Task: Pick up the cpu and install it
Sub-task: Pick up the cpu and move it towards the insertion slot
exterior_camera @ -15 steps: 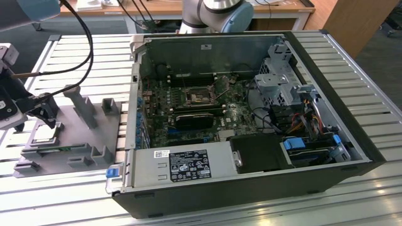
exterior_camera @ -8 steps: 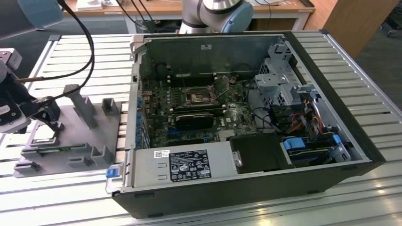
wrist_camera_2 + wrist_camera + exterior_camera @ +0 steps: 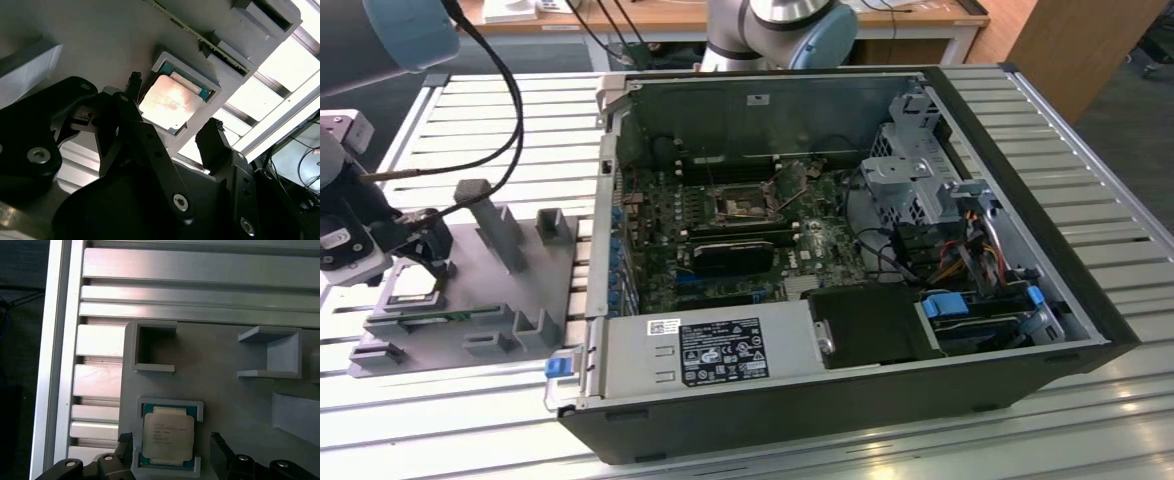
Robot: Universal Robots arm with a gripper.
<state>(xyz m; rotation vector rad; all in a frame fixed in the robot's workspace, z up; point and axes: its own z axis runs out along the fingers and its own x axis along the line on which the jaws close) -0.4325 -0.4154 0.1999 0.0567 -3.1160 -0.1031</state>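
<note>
second wrist view shows me the gripper [image 3: 173, 107] with jaws spread, a finger [image 3: 213, 136] on either side of the cpu [image 3: 169, 101], not pinching it. the cpu lies flat in a square pocket of the tray [image 3: 100, 35], near the tray's edge.

Arm [image 3: 781, 25] bent low, jaws pointing down (2 fingers [image 3: 212, 142], spread)

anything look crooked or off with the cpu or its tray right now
Nothing stands out. The cpu lies flat and square in its pocket on the grey fixture tray, its edges in line with the pocket walls. The gripper is open, with a finger on either side of the chip.
</note>
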